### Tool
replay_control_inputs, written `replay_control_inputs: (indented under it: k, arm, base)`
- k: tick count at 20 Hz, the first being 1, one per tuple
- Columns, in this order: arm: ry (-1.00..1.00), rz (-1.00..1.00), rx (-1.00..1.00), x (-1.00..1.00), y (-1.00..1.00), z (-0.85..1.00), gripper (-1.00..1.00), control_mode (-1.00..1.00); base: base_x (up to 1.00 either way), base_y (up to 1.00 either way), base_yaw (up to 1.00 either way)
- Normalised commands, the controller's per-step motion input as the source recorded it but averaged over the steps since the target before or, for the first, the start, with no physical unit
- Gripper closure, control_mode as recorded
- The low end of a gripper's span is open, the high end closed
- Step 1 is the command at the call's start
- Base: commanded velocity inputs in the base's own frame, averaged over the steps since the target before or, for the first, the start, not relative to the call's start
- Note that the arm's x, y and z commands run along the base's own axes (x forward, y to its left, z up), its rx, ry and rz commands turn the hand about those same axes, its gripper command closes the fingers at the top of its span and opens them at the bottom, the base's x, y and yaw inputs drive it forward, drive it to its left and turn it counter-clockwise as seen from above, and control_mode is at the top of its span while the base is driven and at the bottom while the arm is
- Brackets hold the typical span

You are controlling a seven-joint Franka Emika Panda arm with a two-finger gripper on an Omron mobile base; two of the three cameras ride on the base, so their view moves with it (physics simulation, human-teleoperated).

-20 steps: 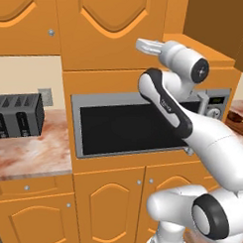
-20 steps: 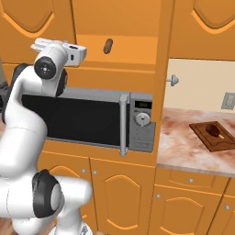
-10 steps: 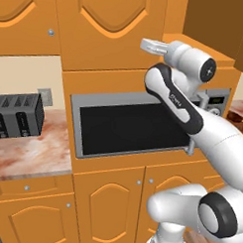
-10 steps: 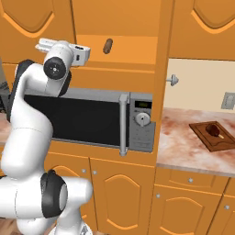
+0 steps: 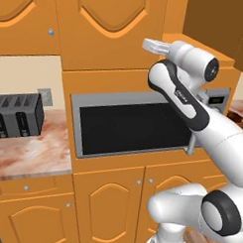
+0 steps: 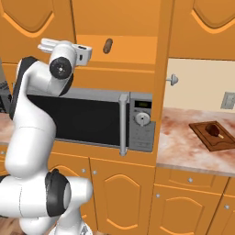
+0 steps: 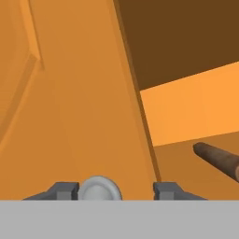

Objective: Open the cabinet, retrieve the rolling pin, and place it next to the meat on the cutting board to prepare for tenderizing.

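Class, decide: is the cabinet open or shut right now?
Partly open. The right base view shows the cabinet interior with the rolling pin on its shelf; the left door still stands closed.

Both base views look forward from behind, sharing the microwave (image 5: 128, 126) (image 6: 87, 119); hand view sits close against the cabinet (image 7: 84, 107).

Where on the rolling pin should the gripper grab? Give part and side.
The rolling pin lies flat on the shelf, end pointing outward: probably grip its thick body just behind that end, coming through the open right half of the cabinet.
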Motion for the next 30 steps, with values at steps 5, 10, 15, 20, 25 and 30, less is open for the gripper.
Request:
replay_control_inputs:
  k: [5, 10, 15, 20, 25, 30]
  arm:
    - [0.02, 0.03, 0.0, 0.38, 0.0, -0.02, 1.0, -1.0]
    - [0.01, 0.04, 0.0, 0.21, 0.02, -0.11, 1.0, -1.0]
    - [0.03, 0.05, 0.0, 0.04, 0.2, -0.21, 1.0, -1.0]
    - [0.0, 0.01, 0.0, 0.13, 0.3, -0.19, 1.0, -1.0]
    - [0.0, 0.0, 0.0, 0.18, 0.37, -0.13, 1.0, -1.0]
    - [-0.04, 0.01, 0.0, -0.07, 0.42, -0.11, 1.0, -1.0]
  base:
    - [0.0, 0.0, 0.0]
    - [0.0, 0.0, 0.0]
    - [0.0, 0.0, 0.0]
    - [0.0, 0.0, 0.0]
    - [0.0, 0.0, 0.0]
    - [0.0, 0.0, 0.0]
